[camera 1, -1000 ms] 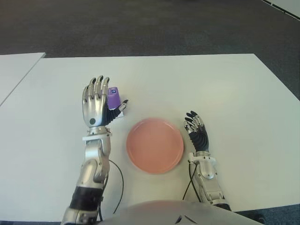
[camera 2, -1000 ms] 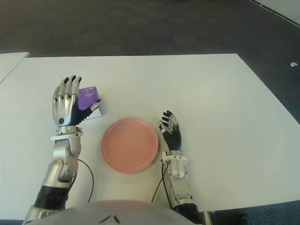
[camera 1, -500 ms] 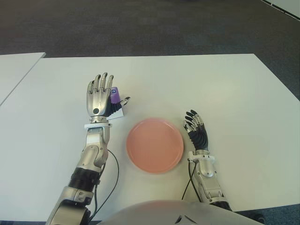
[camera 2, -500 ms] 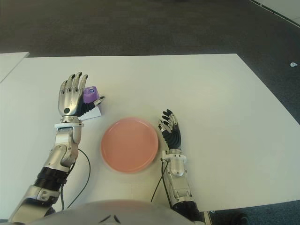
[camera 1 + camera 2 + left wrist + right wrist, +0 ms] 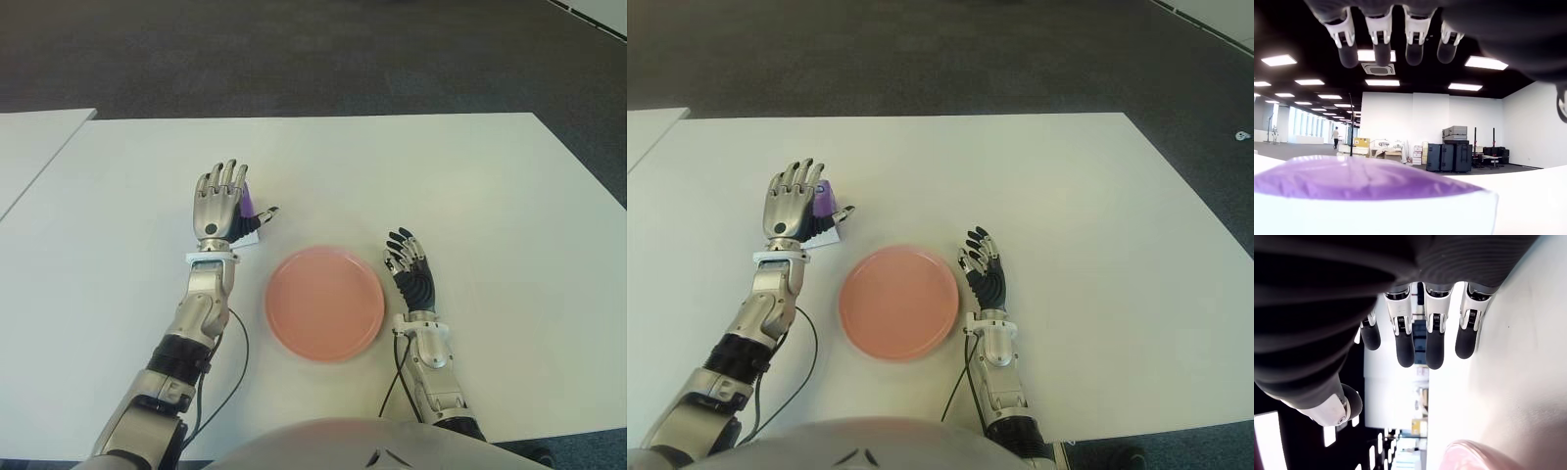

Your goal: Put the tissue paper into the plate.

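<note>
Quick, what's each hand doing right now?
Left hand: open, over the tissue pack, not gripping it.
Right hand: open, empty, beside the plate.

Two eye views looking down from the head, sharing the table (image 5: pixel 411 166) and plate (image 5: pixel 324 303). Wrist views very near each palm.

A white table (image 5: pixel 392 176) stands on dark carpet (image 5: pixel 294 49).

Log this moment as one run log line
step: reaching | left hand: open, over tissue pack, not grasped | right hand: open, idle right of plate | plate: holds nothing
</note>
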Controlling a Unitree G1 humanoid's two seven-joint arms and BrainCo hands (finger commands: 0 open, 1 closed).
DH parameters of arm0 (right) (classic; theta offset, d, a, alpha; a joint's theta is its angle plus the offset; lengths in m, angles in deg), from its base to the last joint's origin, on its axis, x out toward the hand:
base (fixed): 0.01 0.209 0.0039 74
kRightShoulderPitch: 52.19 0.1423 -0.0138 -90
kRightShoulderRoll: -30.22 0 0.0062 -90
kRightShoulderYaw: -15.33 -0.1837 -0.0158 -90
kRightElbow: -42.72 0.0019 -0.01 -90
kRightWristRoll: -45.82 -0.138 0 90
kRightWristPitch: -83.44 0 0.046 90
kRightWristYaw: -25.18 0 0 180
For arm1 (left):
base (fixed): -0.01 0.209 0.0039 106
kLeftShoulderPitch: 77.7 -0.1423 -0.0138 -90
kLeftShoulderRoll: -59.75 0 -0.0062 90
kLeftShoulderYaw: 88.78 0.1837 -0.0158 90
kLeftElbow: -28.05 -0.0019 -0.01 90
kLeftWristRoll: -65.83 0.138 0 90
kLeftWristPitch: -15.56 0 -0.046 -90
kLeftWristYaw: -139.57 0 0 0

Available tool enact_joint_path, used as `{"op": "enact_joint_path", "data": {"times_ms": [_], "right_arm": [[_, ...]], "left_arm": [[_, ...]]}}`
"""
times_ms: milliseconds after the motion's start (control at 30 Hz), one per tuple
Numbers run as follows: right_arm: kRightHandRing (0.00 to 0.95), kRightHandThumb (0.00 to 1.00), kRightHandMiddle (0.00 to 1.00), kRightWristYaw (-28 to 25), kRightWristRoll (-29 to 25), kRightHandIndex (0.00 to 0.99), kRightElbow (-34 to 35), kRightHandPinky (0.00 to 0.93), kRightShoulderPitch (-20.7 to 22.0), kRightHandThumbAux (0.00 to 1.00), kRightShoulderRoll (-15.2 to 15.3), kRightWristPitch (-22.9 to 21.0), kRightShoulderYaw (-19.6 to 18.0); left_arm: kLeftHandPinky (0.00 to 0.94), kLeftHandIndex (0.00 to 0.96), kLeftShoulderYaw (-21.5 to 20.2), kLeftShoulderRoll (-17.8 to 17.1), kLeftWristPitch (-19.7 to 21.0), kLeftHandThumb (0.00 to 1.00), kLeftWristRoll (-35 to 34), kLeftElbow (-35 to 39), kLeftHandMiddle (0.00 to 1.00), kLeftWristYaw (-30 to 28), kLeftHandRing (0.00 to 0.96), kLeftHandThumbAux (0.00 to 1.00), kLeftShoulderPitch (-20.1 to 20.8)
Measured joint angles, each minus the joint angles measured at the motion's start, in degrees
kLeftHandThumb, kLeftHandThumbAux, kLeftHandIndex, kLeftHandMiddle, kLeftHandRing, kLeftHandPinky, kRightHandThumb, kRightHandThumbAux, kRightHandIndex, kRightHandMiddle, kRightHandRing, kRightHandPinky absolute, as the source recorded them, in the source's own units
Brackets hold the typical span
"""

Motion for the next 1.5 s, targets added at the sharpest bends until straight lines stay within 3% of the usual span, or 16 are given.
{"op": "enact_joint_path", "data": {"times_ms": [400,1000,1500], "right_arm": [[0.227,0.339,0.228,0.0,0.0,0.129,-0.8,0.246,0.2,0.673,0.0,1.7,-0.1],[0.217,0.358,0.218,0.6,0.1,0.143,-2.4,0.228,1.0,0.617,-0.1,3.7,-0.3],[0.238,0.362,0.230,1.7,0.1,0.155,-3.5,0.259,2.1,0.616,-0.1,4.1,-0.5]], "left_arm": [[0.000,0.004,1.6,-1.5,-0.1,0.208,-1.7,-3.5,0.000,2.5,0.000,0.247,1.2],[0.000,0.000,3.5,-3.3,0.7,0.209,-3.0,-3.7,0.000,2.6,0.000,0.220,1.0],[0.000,0.002,3.7,-5.2,-0.5,0.264,-4.6,-4.0,0.000,2.9,0.000,0.245,0.2]]}}
